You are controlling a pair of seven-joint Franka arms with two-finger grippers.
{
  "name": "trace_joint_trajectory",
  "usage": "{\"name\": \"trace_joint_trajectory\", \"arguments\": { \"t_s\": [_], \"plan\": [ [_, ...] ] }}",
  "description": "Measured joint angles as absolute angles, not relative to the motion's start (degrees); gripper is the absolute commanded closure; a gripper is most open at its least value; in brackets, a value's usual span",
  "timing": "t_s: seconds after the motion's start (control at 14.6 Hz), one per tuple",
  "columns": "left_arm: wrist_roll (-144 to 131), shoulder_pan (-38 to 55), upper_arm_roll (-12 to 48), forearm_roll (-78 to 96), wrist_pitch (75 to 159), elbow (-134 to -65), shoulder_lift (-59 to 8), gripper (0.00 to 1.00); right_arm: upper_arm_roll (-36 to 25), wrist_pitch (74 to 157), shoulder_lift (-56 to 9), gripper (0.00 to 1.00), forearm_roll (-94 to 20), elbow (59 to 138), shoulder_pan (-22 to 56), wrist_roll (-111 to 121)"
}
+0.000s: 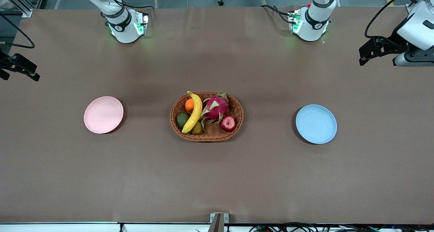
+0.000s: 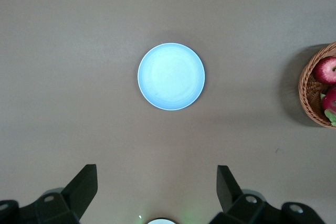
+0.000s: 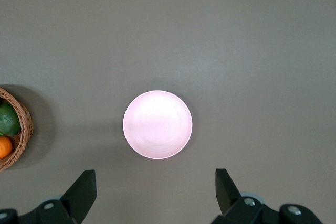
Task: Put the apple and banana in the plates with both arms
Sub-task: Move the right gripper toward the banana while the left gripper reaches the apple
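Observation:
The dark-red apple (image 1: 228, 123) and the yellow banana (image 1: 193, 112) lie in a brown wicker basket (image 1: 206, 136) at the table's middle. The pale pink plate (image 1: 103, 114) lies bare toward the right arm's end, and the light blue plate (image 1: 316, 124) lies bare toward the left arm's end. My left gripper (image 1: 364, 57) is open and empty, high over the table's left-arm end; its wrist view shows the blue plate (image 2: 171, 76) and the apple (image 2: 325, 70). My right gripper (image 1: 20, 70) is open and empty, high over the right-arm end; its wrist view shows the pink plate (image 3: 157, 124).
The basket also holds a magenta dragon fruit (image 1: 216, 107), an orange (image 1: 189, 104) and two green-brown fruits (image 1: 182, 119). The brown table (image 1: 217, 177) spreads wide round the basket and plates. The arm bases (image 1: 127, 25) stand along the edge farthest from the front camera.

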State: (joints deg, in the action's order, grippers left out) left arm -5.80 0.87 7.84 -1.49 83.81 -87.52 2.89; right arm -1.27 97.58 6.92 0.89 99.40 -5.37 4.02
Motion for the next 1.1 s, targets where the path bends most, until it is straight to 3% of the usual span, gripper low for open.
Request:
{"name": "trace_joint_trajectory", "arguments": {
  "t_s": [0.55, 1.1],
  "plan": [
    [-5.8, 1.6, 8.5, -1.5, 84.0, -87.5, 1.0, 0.0, -1.3, 97.6, 6.9, 0.0, 0.9, 99.4, -5.4, 4.0],
    [-21.5, 6.2, 17.2, -1.5, 95.8, -87.4, -11.5, 0.0, -0.8, 97.6, 4.7, 0.0, 0.8, 99.3, -1.8, 4.4]
  ]
}}
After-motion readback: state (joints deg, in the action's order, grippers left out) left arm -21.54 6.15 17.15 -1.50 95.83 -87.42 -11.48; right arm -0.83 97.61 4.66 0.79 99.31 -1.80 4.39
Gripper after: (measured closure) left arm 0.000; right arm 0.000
